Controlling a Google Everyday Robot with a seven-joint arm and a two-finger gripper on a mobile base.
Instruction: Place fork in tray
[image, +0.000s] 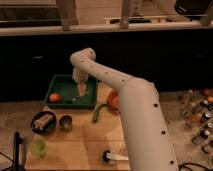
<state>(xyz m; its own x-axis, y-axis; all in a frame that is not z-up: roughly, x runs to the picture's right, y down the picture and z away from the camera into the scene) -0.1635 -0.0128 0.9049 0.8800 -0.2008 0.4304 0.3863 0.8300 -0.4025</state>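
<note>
1. Reaching in from the lower right, the white arm (135, 115) bends over the bench (75, 145) and sets its pincer (81, 89) low inside the tray (60, 80), near the right rim.
2. Whether the pincer is clenched or released cannot be told; its tip shows only as a pale blur.
3. The fork (76, 98) reads as a faint thin streak on the tray floor, just below and left of the pincer. Whether the two touch is unclear.
4. An orange ball (55, 97) sits in the tray's left front corner, apart from the fork.
5. The arm hides most of an orange thing (113, 99) to the right of the tray; only one edge shows.
6. On the bench in front of the tray lie a green vegetable (97, 112), a black bowl (43, 121), a metal cup (65, 122) and a green cup (38, 147).
7. A white-handled tool (114, 157) lies at the front edge, its right end hidden behind the arm.
8. Bottles (200, 115) at the right are blurred and partly cut off.
</note>
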